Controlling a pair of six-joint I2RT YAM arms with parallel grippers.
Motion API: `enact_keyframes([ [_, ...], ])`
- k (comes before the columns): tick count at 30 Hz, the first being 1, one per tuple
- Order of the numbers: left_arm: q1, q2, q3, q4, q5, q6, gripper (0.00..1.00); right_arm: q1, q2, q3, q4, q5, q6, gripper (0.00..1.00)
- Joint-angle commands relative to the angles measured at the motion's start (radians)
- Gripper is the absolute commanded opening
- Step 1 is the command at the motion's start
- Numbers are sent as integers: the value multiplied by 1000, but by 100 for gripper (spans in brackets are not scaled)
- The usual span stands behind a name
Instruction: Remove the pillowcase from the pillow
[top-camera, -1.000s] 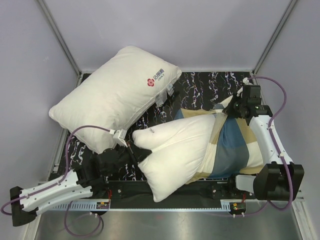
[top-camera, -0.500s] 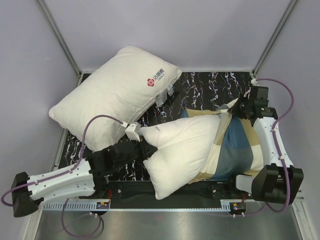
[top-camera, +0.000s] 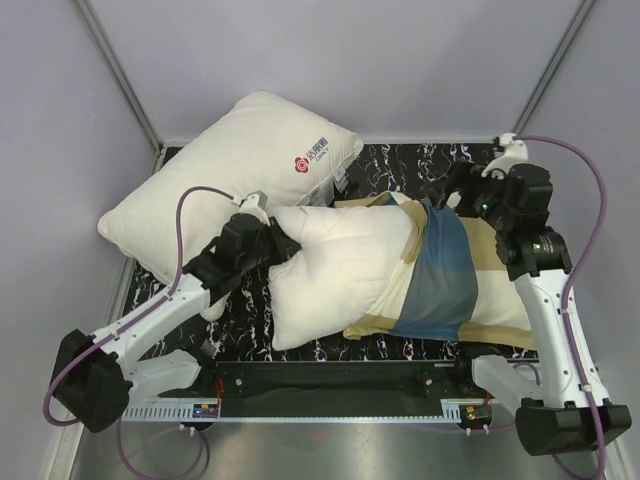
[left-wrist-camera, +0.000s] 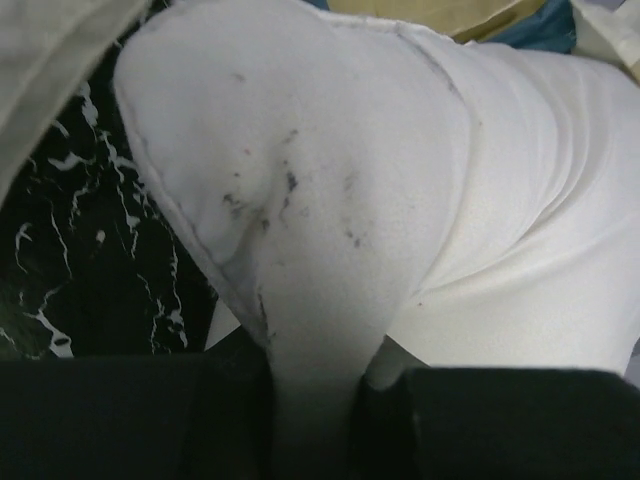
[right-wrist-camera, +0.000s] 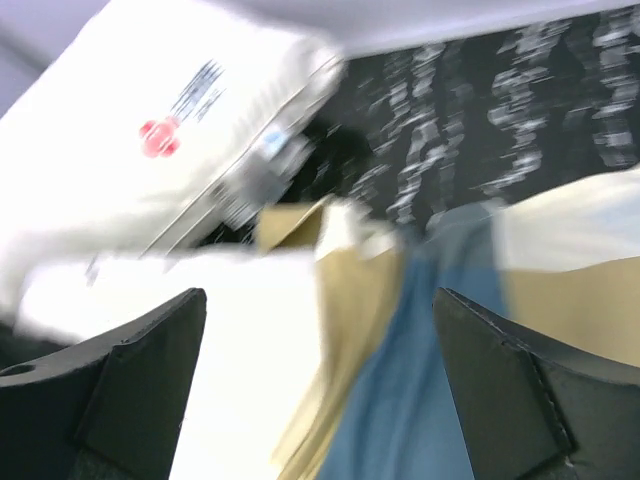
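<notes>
Now the left hand (top-camera: 280, 243) pinches a corner of the big plain off-white pillow (top-camera: 340, 265). The right hand (top-camera: 452, 190) is spread wide and empty, just above the blue, tan and cream checked cloth pillowcase (top-camera: 445, 280). Nothing holds the pillowcase, so a pull may drag it along too.

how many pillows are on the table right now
2. A plump white pillow with a red printed logo lies far left; a plain off-white pillow lies centre, its right end inside the teal, tan and cream checked pillowcase. None appears hidden.
</notes>
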Motion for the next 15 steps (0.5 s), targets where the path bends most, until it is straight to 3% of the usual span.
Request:
enact_keyframes([
  [1, 83, 58, 122, 86, 50, 26, 0, 196, 22, 8, -13, 21, -23, 100],
  [4, 132, 81, 140, 84, 67, 26, 0, 323, 15, -49, 3, 122, 25, 100],
  [8, 190, 81, 127, 81, 47, 31, 0, 582, -15, -142, -9, 336, 106, 100],
  [15, 247, 61, 116, 57, 22, 63, 0, 765, -135, -297, -66, 544, 261, 99],
])
